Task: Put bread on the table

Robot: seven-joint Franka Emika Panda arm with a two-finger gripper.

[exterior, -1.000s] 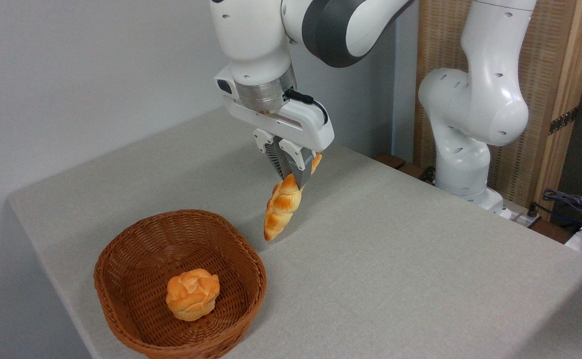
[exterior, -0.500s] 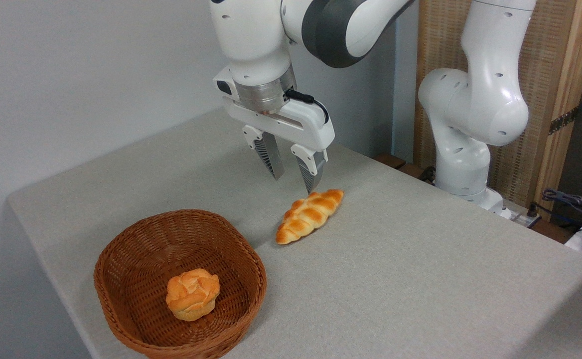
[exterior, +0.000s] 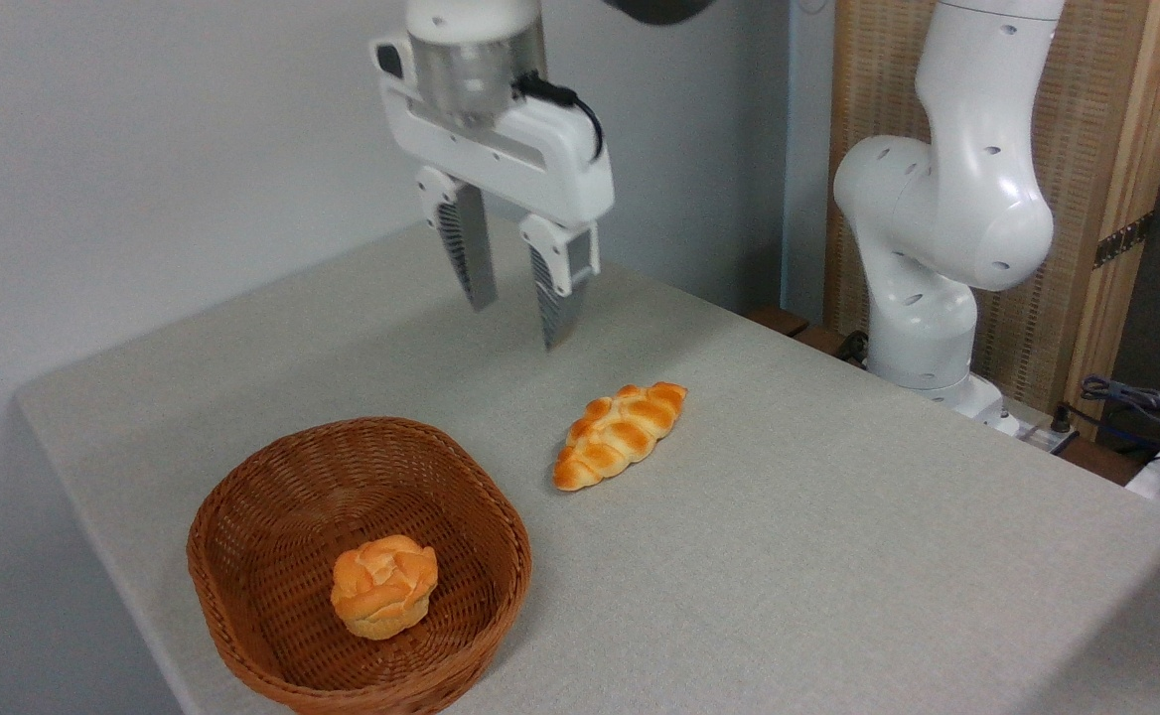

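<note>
- Nearest the camera, a brown woven wicker basket (exterior: 272,636) holds a small round knotted bun (exterior: 383,585).
- Just beyond the basket's right rim, the long golden-orange braided bread (exterior: 621,434) lies flat on the grey-beige speckled table (exterior: 838,556).
- Farther back, above the basket, the white gripper (exterior: 514,299) hangs spread and empty; placement looks complete, only withdrawal remaining.
</note>
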